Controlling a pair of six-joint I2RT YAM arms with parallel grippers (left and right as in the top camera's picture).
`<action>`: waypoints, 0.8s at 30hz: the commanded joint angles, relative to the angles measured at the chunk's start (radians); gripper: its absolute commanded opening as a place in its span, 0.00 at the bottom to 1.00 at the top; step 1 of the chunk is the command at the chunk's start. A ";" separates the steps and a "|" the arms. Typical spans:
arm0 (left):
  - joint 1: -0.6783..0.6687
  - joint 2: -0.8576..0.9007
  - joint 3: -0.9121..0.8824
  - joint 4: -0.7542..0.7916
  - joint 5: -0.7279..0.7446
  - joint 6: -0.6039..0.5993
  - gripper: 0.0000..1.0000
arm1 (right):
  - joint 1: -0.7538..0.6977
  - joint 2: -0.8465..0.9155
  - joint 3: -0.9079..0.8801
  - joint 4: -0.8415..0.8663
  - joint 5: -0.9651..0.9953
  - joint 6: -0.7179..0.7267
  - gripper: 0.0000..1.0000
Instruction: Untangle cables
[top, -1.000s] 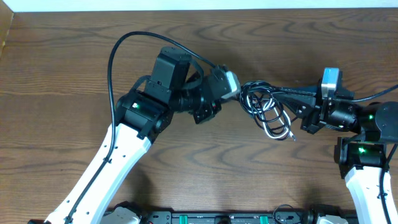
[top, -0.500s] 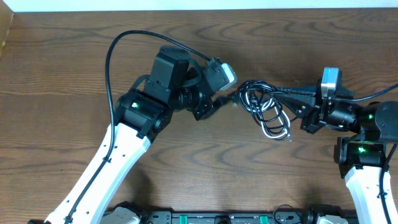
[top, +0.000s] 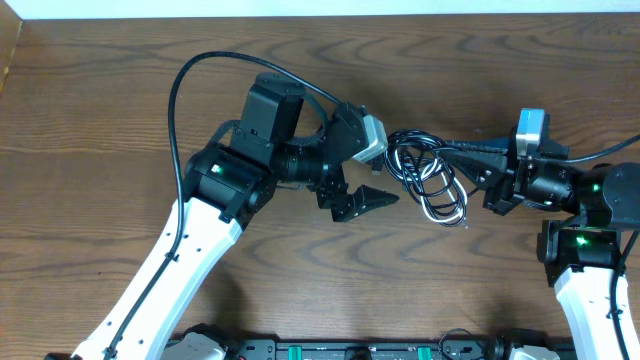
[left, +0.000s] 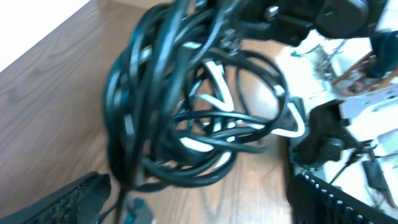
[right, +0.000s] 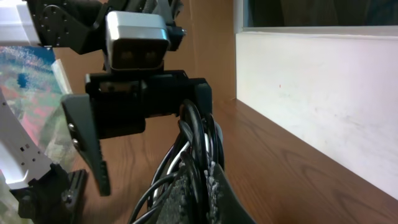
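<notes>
The cables are all looped up in one messy bunch. The bunch sits between the two arms, a bit right of the middle of the bench. Most of the cords are black, and one white cord curls out at the bottom of the bunch.

The right pincer is closed tight on the right side of the bunch. In its own wrist view, the cords run straight down into its fingers. I think it holds on like this so the bunch stays in one place, like a hand holding a knot while the other hand picks at it.

The left pincer is spread wide and has nothing in it. It points at the left side of the bunch and is just beside it. In its own wrist view, one finger shows low on each side, with the loops right in front. I think it is spread this wide so it can fit around a loop and take it.

The cords cross over each other many times (that view is blurry, so I cannot follow any one cord). No plug end shows clearly. I cannot tell if the bunch rests on the bench or hangs just above it.

Nothing looks pulled apart yet, so the job seems near its start. The next grab needs care. If the left pincer closes on many cords at once, pulling could make the knot tighter.
</notes>
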 joint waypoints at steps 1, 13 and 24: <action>0.000 -0.003 0.009 0.012 0.123 -0.002 0.94 | -0.003 -0.008 0.022 0.003 0.009 0.013 0.01; 0.000 -0.003 0.009 0.031 0.139 -0.002 0.73 | 0.000 -0.008 0.022 0.003 -0.018 0.013 0.01; 0.001 -0.003 0.009 0.075 0.135 -0.002 0.07 | 0.045 -0.008 0.022 0.004 -0.013 0.013 0.01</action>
